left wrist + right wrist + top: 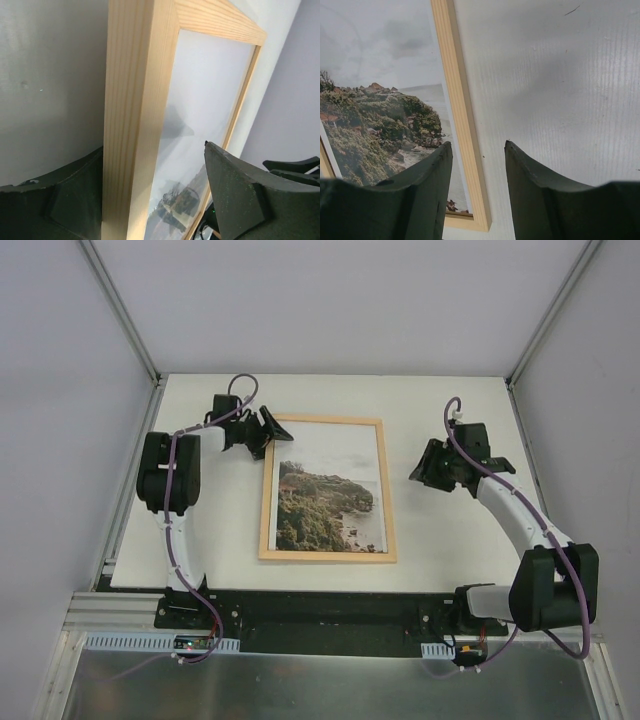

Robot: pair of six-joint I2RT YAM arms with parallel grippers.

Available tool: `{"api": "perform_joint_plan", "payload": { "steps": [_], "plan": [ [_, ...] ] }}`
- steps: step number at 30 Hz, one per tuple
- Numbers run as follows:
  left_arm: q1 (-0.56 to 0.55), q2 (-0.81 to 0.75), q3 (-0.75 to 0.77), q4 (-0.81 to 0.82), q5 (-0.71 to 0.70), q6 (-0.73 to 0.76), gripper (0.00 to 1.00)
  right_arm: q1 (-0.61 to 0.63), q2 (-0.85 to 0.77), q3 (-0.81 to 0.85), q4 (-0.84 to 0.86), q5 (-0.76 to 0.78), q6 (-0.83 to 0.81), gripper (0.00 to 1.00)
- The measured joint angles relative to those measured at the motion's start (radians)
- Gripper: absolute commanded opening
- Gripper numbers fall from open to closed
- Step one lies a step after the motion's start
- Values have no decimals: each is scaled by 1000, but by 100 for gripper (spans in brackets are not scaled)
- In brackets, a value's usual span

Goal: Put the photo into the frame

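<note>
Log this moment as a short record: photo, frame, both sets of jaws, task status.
photo: picture side up, inside the frame
frame: lying on the table between the arms
left gripper: jaws open, straddling the frame's left rail near its far corner
right gripper: jaws open, over the table right of the frame, holding nothing
task status: photo appears already in the frame
</note>
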Motion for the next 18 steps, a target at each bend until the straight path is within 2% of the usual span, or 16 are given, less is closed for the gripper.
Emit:
{"api": "perform_joint_plan", "payload": {
  "steps": [18],
  "plan": [
    [-6, -58, 138, -380, -296, 194, 76, 0, 15, -26, 24, -7, 0, 48]
  ]
}}
